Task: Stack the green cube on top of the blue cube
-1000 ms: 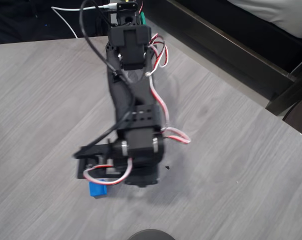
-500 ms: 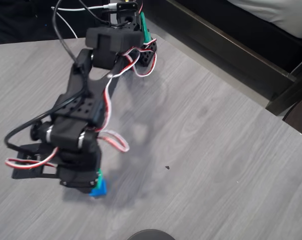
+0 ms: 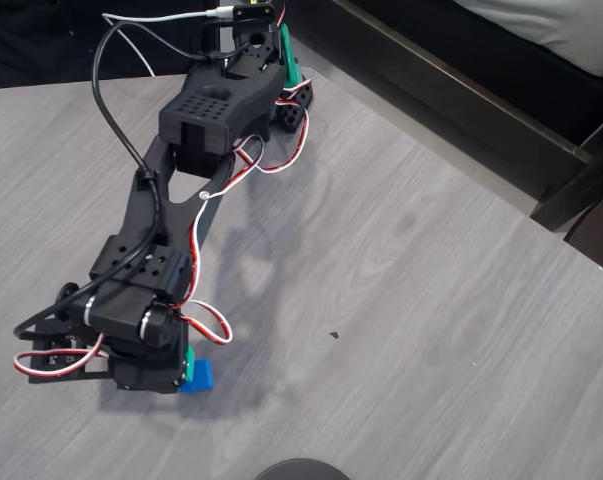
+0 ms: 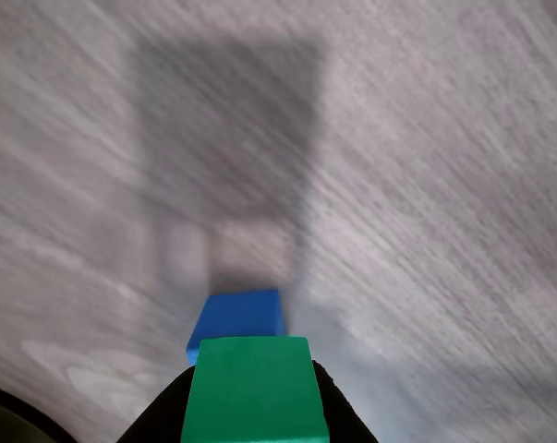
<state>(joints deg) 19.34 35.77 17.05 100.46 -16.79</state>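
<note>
In the wrist view the green cube point(image 4: 255, 392) sits at the bottom centre, and my gripper point(image 4: 255, 411) is shut on it, a dark finger point(image 4: 163, 420) showing on either side. Just beyond it the blue cube point(image 4: 238, 318) rests on the grey table, partly covered by the green one. In the overhead view the blue cube point(image 3: 198, 377) lies at the lower left. The black wrist point(image 3: 141, 340) hangs over its left side, with a sliver of the green cube point(image 3: 188, 360) showing at the wrist's right edge, touching or just above the blue cube.
The arm's base point(image 3: 251, 40), with a flat green part point(image 3: 289, 60), stands at the table's far edge, cables trailing from it. A dark frame point(image 3: 451, 90) runs along the back right. A dark round object point(image 3: 301, 468) pokes in at the bottom edge.
The arm has swung from the picture's middle to the left and stretched out lower. The blue cube has stayed in place. A green sliver now shows beside it.
</note>
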